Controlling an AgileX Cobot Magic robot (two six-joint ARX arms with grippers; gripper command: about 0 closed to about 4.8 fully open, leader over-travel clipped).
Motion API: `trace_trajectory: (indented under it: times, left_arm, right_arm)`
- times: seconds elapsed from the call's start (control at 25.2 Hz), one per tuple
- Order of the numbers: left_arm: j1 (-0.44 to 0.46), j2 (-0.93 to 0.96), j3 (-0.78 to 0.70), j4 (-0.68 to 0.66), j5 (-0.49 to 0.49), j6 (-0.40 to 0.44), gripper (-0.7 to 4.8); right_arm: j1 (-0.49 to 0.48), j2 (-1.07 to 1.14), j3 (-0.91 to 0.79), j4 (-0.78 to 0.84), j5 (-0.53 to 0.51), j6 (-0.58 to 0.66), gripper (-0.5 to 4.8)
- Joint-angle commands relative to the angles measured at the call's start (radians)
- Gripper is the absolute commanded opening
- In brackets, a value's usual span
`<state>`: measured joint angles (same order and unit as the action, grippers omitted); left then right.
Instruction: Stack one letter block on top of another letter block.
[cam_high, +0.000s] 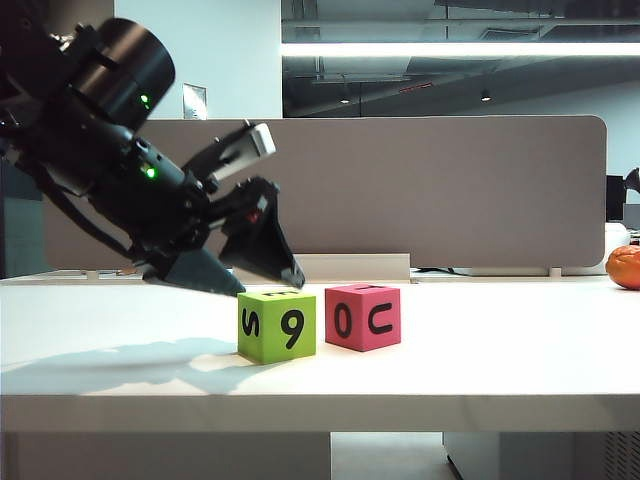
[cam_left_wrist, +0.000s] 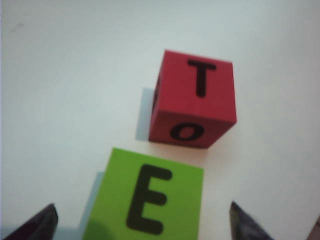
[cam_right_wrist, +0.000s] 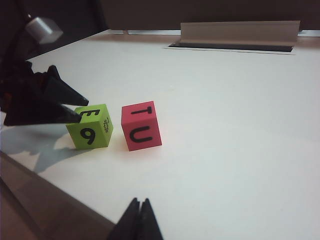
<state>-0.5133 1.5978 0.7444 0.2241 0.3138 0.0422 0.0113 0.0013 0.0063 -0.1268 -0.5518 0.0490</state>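
Lime-green letter block sits nearest on white table, pink-red letter block just beside. Left gripper hangs over green, jaws wide, empty. Right gripper parked, pinched shut. Looks like reach step; next needs drop, squeeze, lift.

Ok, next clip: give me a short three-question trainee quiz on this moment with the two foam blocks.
1. True or false: the lime-green foam cube already sits on the pink-red foam cube.
2. Which letter is on the green cube's top face? A) T B) E C) U
3. Fill in: the left gripper hovers over the ___ cube with its jaws open.

Key:
1. False; both rest side by side on the white table, apart.
2. B.
3. Green. The right gripper is shut, well away from both cubes.
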Motion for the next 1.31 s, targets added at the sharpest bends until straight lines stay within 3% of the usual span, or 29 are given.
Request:
trace_trajectory:
  times: [0.04,0.24,0.4,0.87,1.31]
  left_arm:
    - [-0.018,0.014,0.003,0.010,-0.026,0.014,4.79]
    - [-0.058,0.029,0.003,0.011,-0.116,0.085,4.79]
    - [-0.097,0.040,0.003,0.026,-0.185,0.090,4.79]
    - [-0.117,0.070,0.003,0.087,-0.224,0.089,2.15]
    - [-0.117,-0.060,0.018,0.114,-0.224,0.088,2.08]
  right_arm:
    - [0.000,-0.002,-0.006,0.007,0.000,0.003,-0.01]
    - [0.000,-0.002,-0.006,0.005,0.000,0.003,-0.01]
    - [0.000,-0.002,-0.006,0.004,0.000,0.003,-0.01]
    - [0.000,-0.002,-0.006,0.004,0.000,0.003,-0.01]
    - [0.000,-0.002,-0.006,0.004,0.000,0.003,-0.01]
